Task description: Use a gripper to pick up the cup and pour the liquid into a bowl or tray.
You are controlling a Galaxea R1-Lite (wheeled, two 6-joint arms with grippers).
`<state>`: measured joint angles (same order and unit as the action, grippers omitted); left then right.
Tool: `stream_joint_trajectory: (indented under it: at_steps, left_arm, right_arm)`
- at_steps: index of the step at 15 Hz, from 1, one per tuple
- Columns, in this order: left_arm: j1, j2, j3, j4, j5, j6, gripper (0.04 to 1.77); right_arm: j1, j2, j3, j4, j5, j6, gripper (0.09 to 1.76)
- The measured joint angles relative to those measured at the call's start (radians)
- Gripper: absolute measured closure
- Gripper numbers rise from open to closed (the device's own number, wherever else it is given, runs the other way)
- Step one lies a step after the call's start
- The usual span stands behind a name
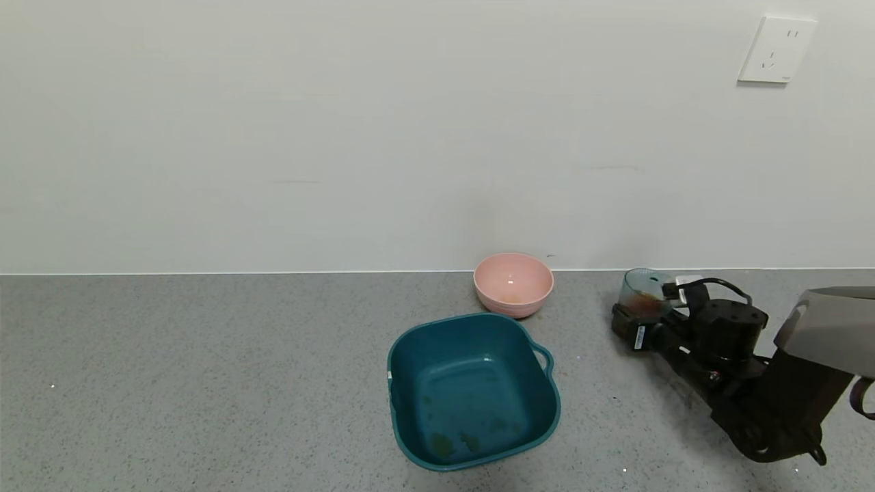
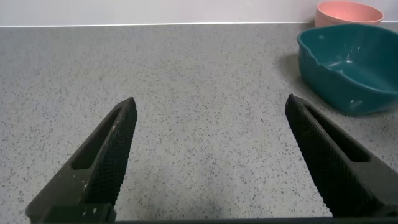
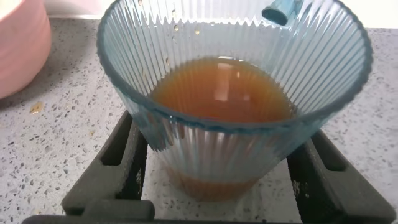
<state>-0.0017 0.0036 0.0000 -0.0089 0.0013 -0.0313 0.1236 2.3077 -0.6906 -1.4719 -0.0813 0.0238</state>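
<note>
The cup is a ribbed pale blue-green tumbler standing upright on the grey counter at the right, near the wall. It holds reddish-brown liquid in about its lower half. My right gripper has one black finger on each side of the cup and is closed against its walls. The pale pink bowl stands to the cup's left by the wall and also shows in the right wrist view. My left gripper is open and empty over bare counter, out of the head view.
A square teal tub with one handle sits in front of the pink bowl, with smears on its floor; it also shows in the left wrist view. The wall runs along the counter's back edge, with an outlet at the upper right.
</note>
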Motion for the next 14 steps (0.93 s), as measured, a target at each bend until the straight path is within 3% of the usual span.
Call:
stream_joint_trajectory:
  at_steps: [5,8,14]
  left_arm:
    - [0.000,0.000,0.000,0.000,0.000,0.000,0.09]
    - [0.000,0.000,0.000,0.000,0.000,0.000,0.09]
    - [0.000,0.000,0.000,0.000,0.000,0.000,0.09]
  right_arm:
    - [0.005,-0.153,-0.067,0.284,0.004,-0.001,0.53]
    - [0.016,-0.250,-0.162,0.479,-0.003,-0.004,0.53]
    - [0.027,-0.327,-0.365,0.712,-0.002,-0.054,0.53]
